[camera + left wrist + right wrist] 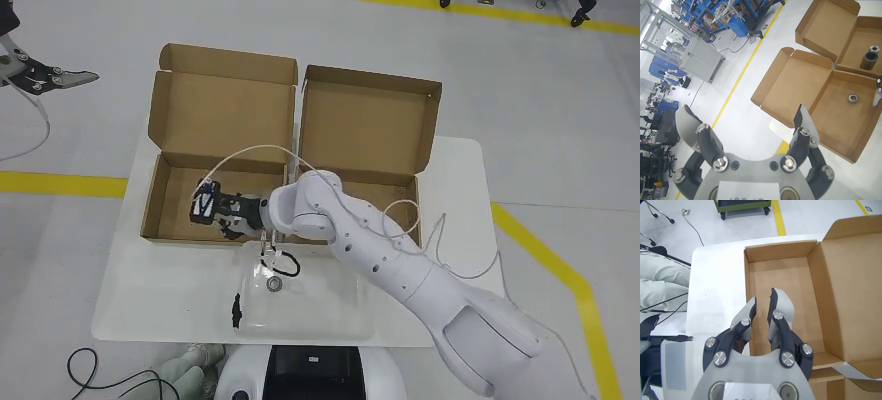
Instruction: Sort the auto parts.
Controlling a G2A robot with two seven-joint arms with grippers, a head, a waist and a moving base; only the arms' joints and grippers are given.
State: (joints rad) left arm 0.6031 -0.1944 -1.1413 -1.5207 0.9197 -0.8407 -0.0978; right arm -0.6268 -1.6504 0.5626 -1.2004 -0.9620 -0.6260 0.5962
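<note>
Right gripper [763,294], narrowly parted and empty, above left box [175,200] holding 1 bearing [853,98], seemingly on its way to the next part; left gripper [742,108] spread, parked clear.

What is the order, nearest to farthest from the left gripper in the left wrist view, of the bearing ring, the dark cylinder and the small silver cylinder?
1. bearing ring, in the nearer box.
2. dark cylinder, upright in the farther box.
3. small silver cylinder, just behind the dark cylinder.

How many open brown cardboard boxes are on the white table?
2. One open brown cardboard box lies under the right gripper; the other stands close beside it on the white table.
</note>
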